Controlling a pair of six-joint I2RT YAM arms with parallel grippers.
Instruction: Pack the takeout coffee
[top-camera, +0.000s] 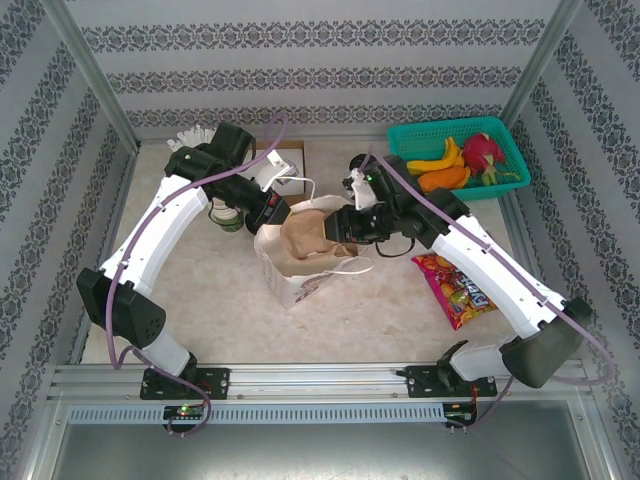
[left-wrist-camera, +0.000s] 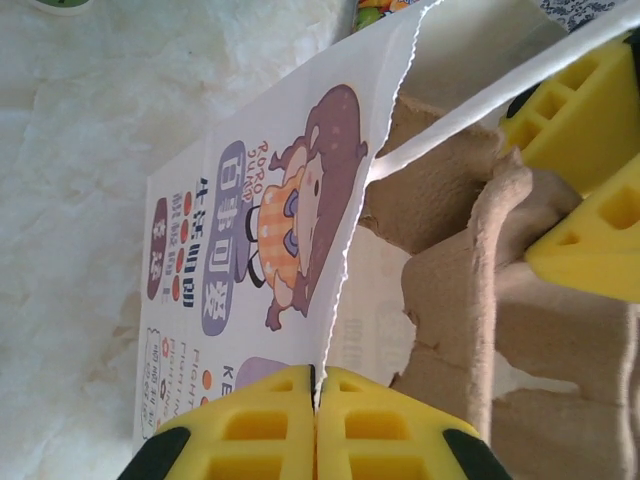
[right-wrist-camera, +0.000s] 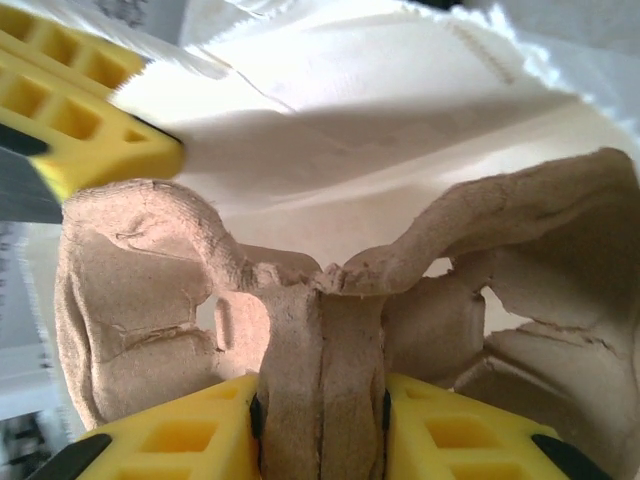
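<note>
The left gripper is pinching the bag rim with jaws closed; the right gripper is clamping the carrier's ridge inside it.

Light falls evenly from overhead, bright and diffuse. In the top view the counter looks pale and nearly washed out, with only soft, faint shadows under the arms. The wide lens leans the frame posts outward toward the corners.

In the left wrist view the counter is pale grey-green at the upper left. The print on the paper bag reads crisp, and the left claw at the lower edge is slightly soft.

In the right wrist view the bag's inner wall glares white, with a grey shadow band across it. The pulp carrier is sharp, and the left claw blurs at the upper left.
</note>
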